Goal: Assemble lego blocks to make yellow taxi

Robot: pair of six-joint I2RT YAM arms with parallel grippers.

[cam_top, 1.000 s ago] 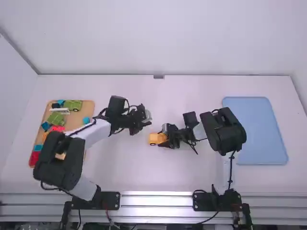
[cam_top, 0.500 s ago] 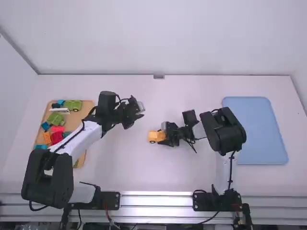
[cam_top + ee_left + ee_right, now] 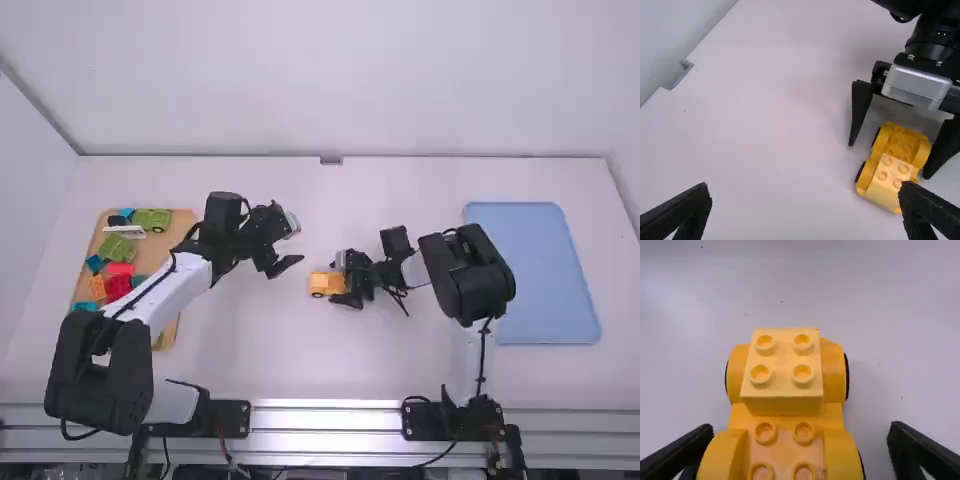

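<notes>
The yellow car base (image 3: 337,285) stands on the table near the middle, with a paler yellow block (image 3: 318,284) on one end. My left gripper (image 3: 284,264) is open and empty, above the table to the left of the car; in the left wrist view my left gripper (image 3: 806,191) has its fingers wide apart. The right gripper (image 3: 340,280) is low around the car's right end. In the right wrist view the right gripper (image 3: 800,434) is open, one finger close beside the base (image 3: 835,442) and a gap at the other; the block (image 3: 782,382) shows four studs.
A tan tray (image 3: 182,225) at the left holds several blocks in green, red, blue and orange, and a white piece (image 3: 125,231). The left forearm passes over its near right part. At the right lies a blue mat or tray (image 3: 535,270).
My left arm has drawn back toward the left, off the car's side, uncovering more of the tray's blocks. The left gripper's pose has changed. The right gripper and the car have hardly moved.
</notes>
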